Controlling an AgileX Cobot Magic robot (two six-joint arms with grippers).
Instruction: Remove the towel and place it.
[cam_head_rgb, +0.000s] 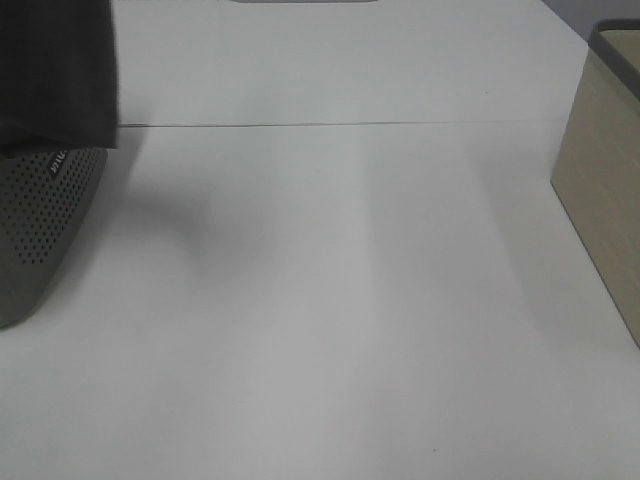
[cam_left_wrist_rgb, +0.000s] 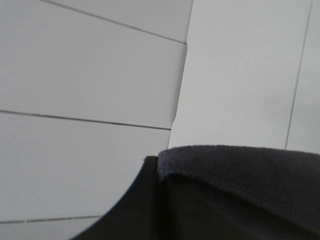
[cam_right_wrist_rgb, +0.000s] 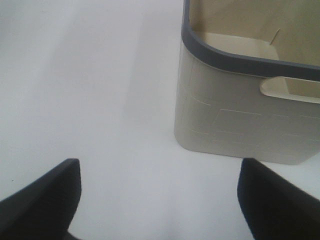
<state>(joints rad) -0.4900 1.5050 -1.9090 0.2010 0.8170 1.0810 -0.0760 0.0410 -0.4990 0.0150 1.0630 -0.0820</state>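
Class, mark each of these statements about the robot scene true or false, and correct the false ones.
1. The right gripper is open, with nothing between its fingers. True.
2. The towel lies inside the beige bin. False: it is at the far left, above the perforated basket, and the part of the bin's inside that shows is bare.
3. The basket's wall is covered in small holes. True.
4. The bin stands on the left side of the table. False: it stands at the right edge of the high view.
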